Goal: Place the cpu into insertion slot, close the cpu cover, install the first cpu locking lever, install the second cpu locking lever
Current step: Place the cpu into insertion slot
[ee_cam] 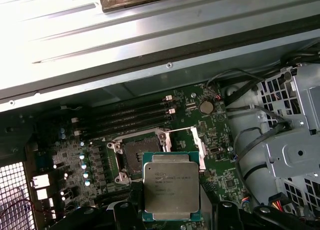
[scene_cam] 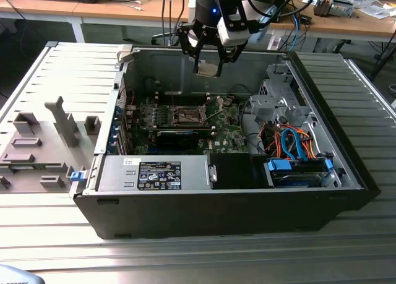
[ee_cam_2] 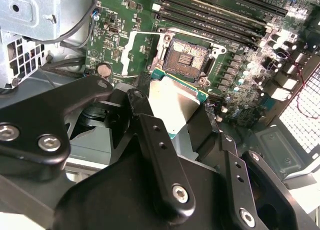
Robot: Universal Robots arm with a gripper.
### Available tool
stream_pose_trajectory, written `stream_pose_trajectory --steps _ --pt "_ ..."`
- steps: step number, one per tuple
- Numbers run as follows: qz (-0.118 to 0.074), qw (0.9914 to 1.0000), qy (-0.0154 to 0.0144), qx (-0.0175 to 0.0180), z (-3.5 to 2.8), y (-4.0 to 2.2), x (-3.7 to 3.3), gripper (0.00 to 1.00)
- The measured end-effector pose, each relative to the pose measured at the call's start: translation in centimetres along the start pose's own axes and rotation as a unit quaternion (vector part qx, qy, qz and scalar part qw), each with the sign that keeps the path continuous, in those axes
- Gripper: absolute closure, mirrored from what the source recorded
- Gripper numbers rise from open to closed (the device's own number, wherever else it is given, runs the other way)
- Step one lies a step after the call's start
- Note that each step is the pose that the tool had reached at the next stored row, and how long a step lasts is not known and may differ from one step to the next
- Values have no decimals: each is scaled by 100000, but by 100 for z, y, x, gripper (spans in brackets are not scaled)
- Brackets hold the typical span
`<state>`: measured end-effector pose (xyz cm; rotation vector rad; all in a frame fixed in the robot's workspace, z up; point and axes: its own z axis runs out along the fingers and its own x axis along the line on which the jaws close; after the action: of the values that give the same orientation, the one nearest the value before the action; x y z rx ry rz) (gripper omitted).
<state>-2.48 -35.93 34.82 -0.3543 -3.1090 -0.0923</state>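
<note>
— Exterior view first, please: where is the chip at this moment?

— The gripper point(scene_cam: 208, 66) hangs over the open computer case point(scene_cam: 223, 213), close to its far wall. The jaws are closed on the cpu point(scene_cam: 207, 70) and hold it flat by two opposite edges. It is in the air, well above the motherboard point(scene_cam: 223, 138).

— And the socket?

— The insertion slot point(scene_cam: 187, 115) is empty, and its dark centre is bare in both wrist views. In the first wrist view the cpu cover point(ee_cam: 198, 147) stands open just beside it. In that same view the chip hides one corner of the socket, so I judge it is nearly over the socket but not lined up.

— So how much of the work is done?

— In my judgement, none of the four steps is finished. The chip is in the jaws but not seated, and the cover is not closed. I cannot make out the two locking levers clearly, so I count them as not installed.

— Is there room to move?

— Above the board it is open. The memory slots point(ee_cam: 130, 117) lie just on the far side of the socket, and a long black card point(scene_cam: 178, 135) lies on its near side. The drive cage point(scene_cam: 278, 101) with its cables is at the exterior view's right, well apart. The case rests on a ribbed tabletop point(scene_cam: 185, 259).
</note>
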Motion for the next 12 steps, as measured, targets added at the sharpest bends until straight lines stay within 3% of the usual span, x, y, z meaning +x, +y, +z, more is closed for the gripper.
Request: stream_pose_trajectory --steps 12 --pt "370 99999 -34 38 1 0 0 46"
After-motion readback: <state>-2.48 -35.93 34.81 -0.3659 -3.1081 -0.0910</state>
